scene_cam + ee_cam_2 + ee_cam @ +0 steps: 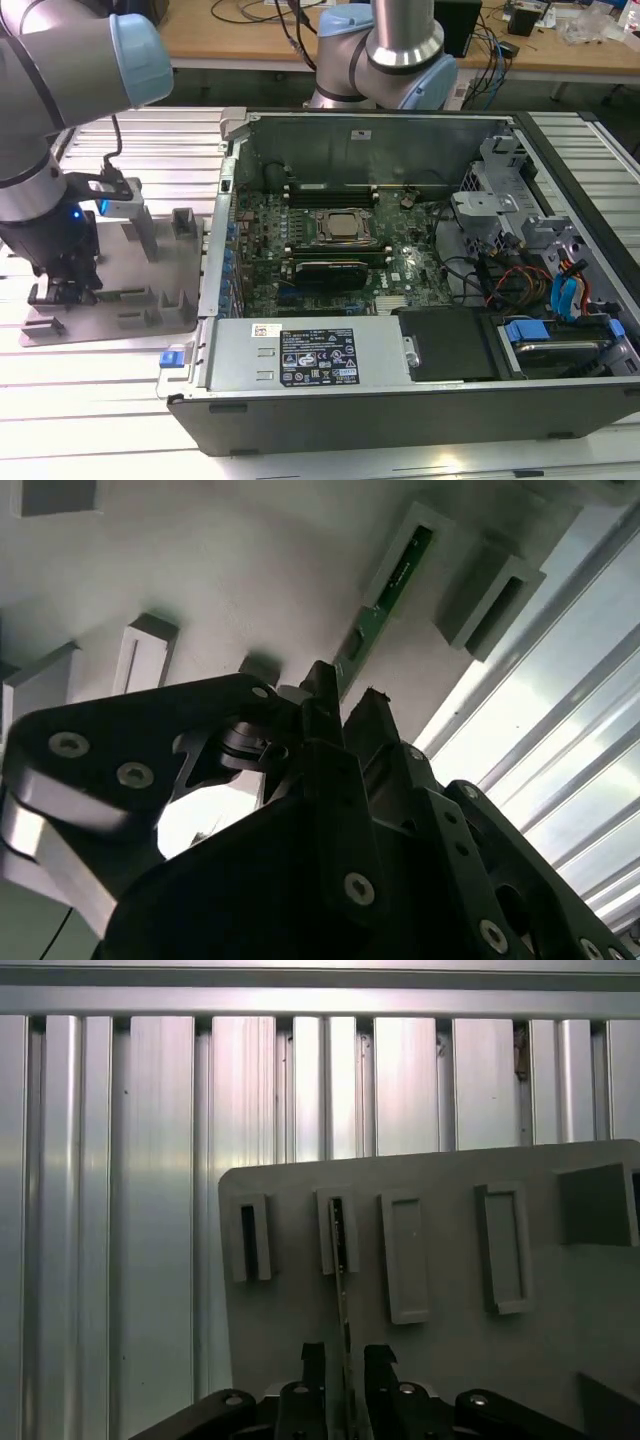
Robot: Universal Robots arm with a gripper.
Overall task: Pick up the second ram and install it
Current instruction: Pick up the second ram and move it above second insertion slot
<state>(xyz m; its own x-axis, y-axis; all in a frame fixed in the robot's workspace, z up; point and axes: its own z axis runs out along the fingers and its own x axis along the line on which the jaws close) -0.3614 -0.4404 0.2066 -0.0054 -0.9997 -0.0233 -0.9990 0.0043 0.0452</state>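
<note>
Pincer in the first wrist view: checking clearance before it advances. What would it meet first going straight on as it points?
Probably the thin green circuit-board stick standing between the open fingers of the black pincer; beyond it, the grey slotted holder plate, though depth is unclear.

The second ram (398, 578) is a thin green circuit-board stick standing on its long edge on a grey fixture plate (125, 268), at nine o'clock from the open computer case (350, 140) in the exterior view. One end sits in a slotted grey holder (338, 1232); the other lies between the gripper (345, 1360) fingers, a gap showing on each side
</note>
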